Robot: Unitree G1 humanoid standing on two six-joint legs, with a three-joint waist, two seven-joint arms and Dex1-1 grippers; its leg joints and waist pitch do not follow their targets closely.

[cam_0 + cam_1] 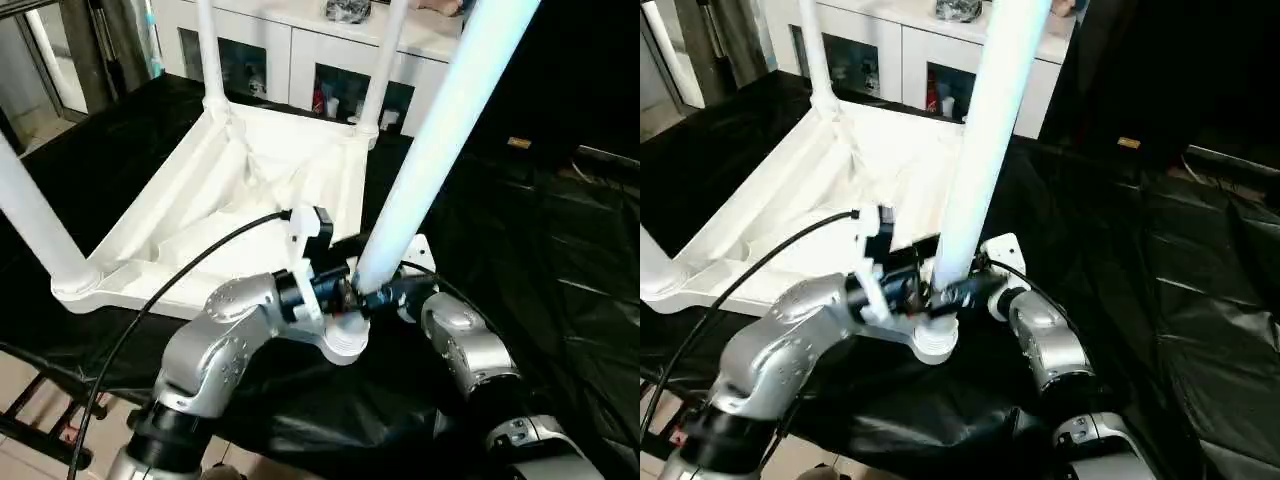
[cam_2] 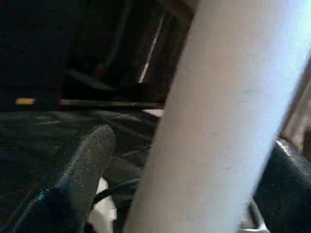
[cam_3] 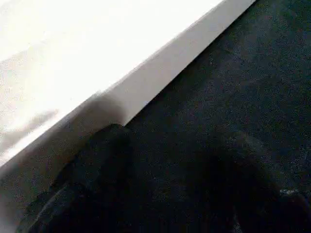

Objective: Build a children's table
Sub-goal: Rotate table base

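Upturned on the black-draped bench, the white table top (image 1: 250,190) carries three legs upright; the fourth leg (image 1: 440,140) leans over the near corner socket (image 1: 345,340). Your left gripper (image 1: 350,292), jaws wide, straddles its foot; your right gripper (image 1: 392,292), part-open, stands beside it. Straighten the leg before you press down.

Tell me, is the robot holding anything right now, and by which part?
Both pincers, left and right, flank the bottom end of the fourth table leg, just above its corner socket. The left has it between its wide-open fingers; the right does not hold it.
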